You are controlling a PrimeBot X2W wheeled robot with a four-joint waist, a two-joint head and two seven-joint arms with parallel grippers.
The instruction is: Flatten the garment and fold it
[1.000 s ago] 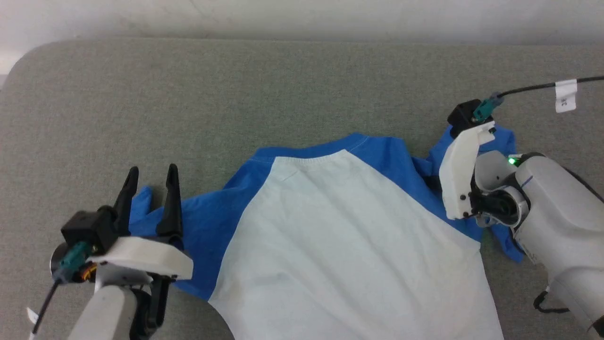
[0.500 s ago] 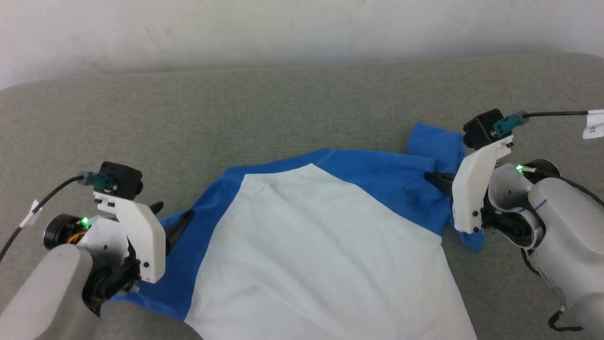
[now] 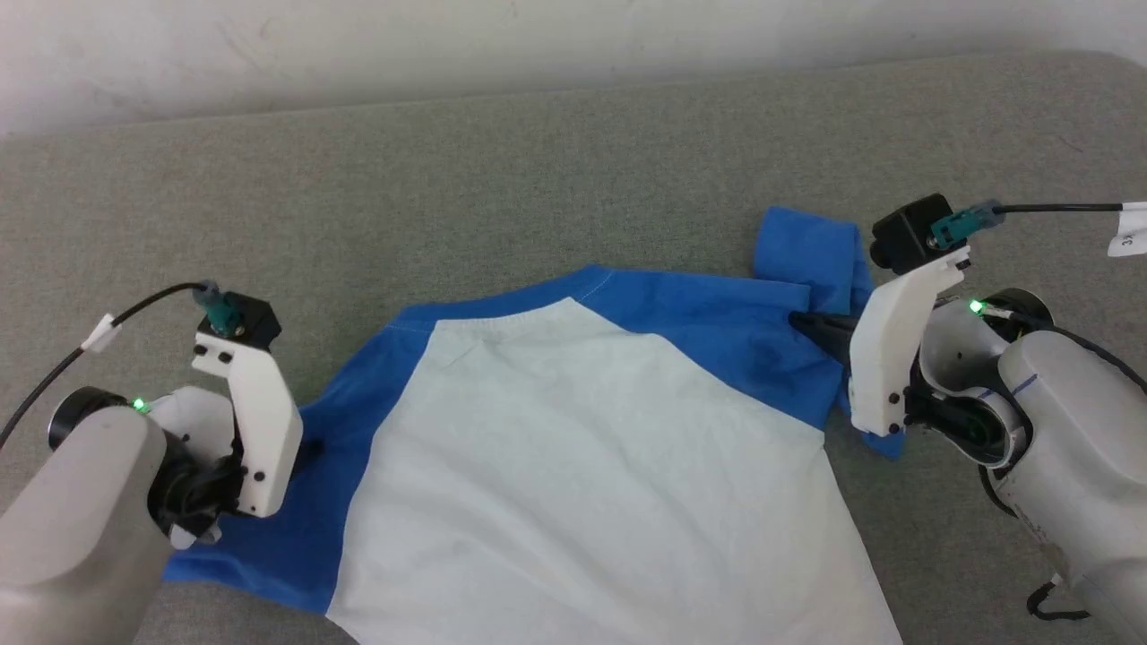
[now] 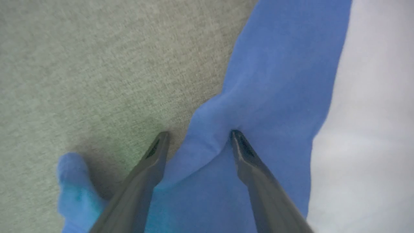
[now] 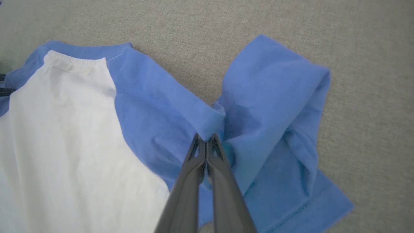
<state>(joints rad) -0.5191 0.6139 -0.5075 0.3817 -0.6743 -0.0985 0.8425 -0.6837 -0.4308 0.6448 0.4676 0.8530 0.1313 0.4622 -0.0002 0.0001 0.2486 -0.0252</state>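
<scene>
Grey woven surface point(image 3: 573, 179), with a pale wall point(image 3: 358, 54) along its far edge. The garment point(image 3: 573, 466) lies spread mid-surface with its collar point(image 3: 502, 313) toward the far edge. The white body faces up and its lower part runs out of the head view at the bottom.

Left gripper point(image 4: 199, 133): jaws released and spread wide. In the left wrist view they straddle a raised ridge of the blue left sleeve point(image 4: 265, 81). One fingertip point(image 4: 161, 137) is down on bare grey surface just beside the sleeve edge. The other tip point(image 4: 236, 136) presses into the blue cloth and dimples it. Nothing is gripped. A loose bit of blue sleeve point(image 4: 72, 187) lies beside the outer finger.

Left arm: the pale forearm point(image 3: 72, 537) comes in from the lower left of the head view. The wrist is bent down and in toward the garment, so the white bracket point(image 3: 260, 421) covers most of the fingers.

Right gripper point(image 5: 204, 139): jaws clenched tight, fingers pressed together along their length. They pinch a fold of the blue right sleeve point(image 5: 275, 97) where it meets the shoulder. The sleeve is doubled back on itself and bunched around the tips, its cuff end toward the near side of the surface.

Right arm: the forearm point(image 3: 1066, 448) comes in from the lower right of the head view. The wrist is turned inward, and the dark fingers point(image 3: 820, 324) point across toward the shoulder, low over the cloth. A black cable point(image 3: 1057, 208) trails off to the right.
</scene>
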